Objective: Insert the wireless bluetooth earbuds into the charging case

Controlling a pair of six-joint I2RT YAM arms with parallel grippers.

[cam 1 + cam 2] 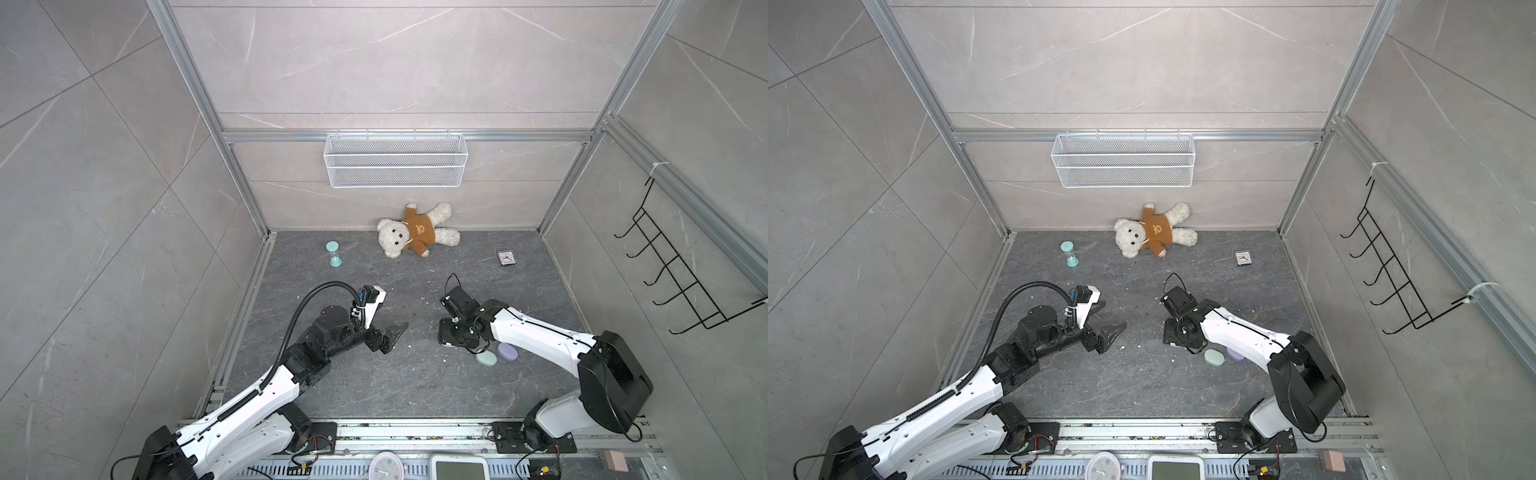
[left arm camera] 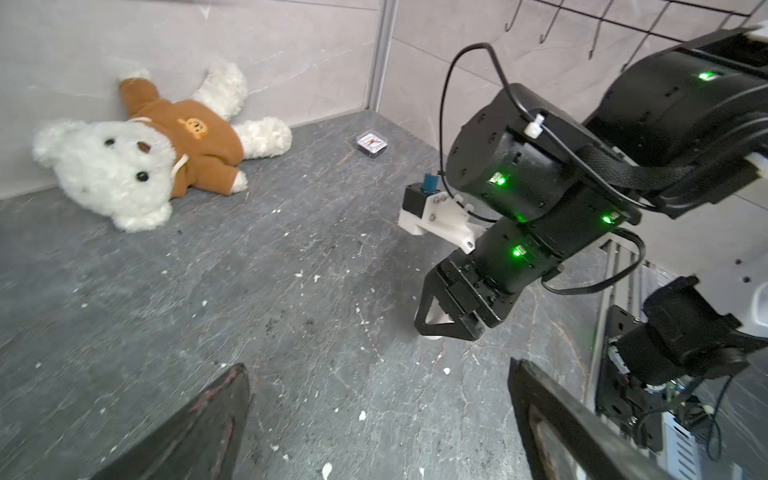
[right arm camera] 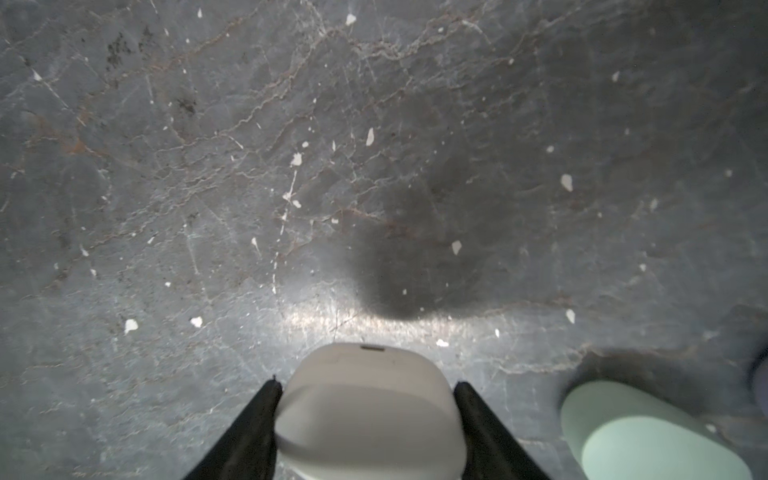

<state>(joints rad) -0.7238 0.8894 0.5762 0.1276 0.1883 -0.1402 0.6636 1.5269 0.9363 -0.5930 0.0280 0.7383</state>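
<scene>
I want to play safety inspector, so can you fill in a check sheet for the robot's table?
Surface: dark stone-look table, sprinkled with white crumbs.
Job's things: white case, mint case, lilac case; no earbuds seen.
Clutter: teddy bear, hourglass, small clock.
Pincers: left pincer open, empty; right pincer shut on the white case.
Cables: black hose over the left arm; thin cable loop at the right wrist.
Surroundings: mesh basket on the back wall; hook rack on the right wall.
</scene>
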